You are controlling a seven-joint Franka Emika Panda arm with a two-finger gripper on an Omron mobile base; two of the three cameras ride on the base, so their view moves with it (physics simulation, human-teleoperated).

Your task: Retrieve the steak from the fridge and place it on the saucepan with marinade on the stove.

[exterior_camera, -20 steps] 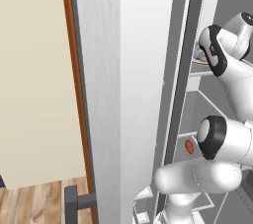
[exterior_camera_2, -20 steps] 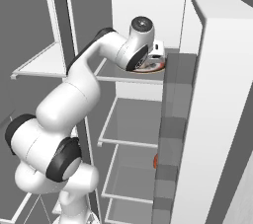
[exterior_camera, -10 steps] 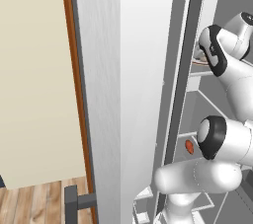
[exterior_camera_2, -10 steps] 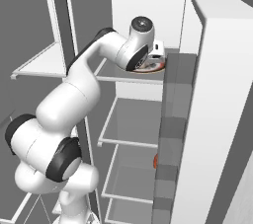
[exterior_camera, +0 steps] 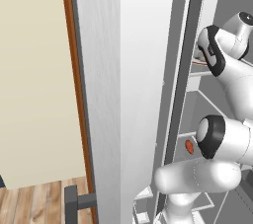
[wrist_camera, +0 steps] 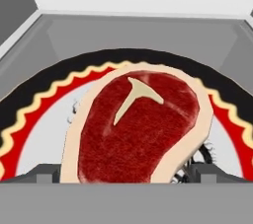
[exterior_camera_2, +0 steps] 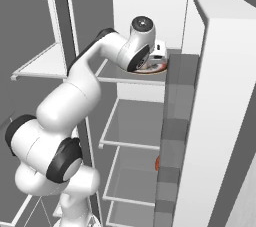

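The steak point(wrist_camera: 141, 129) is a flat oval of raw red meat with a pale rim and a light Y-shaped streak. It lies on a round plate point(wrist_camera: 44, 104) with a black, yellow and red border, on an upper shelf of the open fridge point(exterior_camera_2: 215, 96). My gripper point(wrist_camera: 126, 174) is open right at the steak, one fingertip point(wrist_camera: 45, 173) on each side of its near end. In the right base view the gripper point(exterior_camera_2: 159, 62) reaches over the plate point(exterior_camera_2: 150, 69) on that shelf. The saucepan, marinade and stove are out of view.
White fridge shelves point(exterior_camera_2: 135, 131) sit below the plate's shelf. A small orange-red item point(exterior_camera_2: 157, 163) lies lower down, also seen as an orange-red dot point(exterior_camera: 189, 146). The open fridge door point(exterior_camera: 99, 94) stands at the left, with a cream wall and wood floor point(exterior_camera: 29, 203) beyond.
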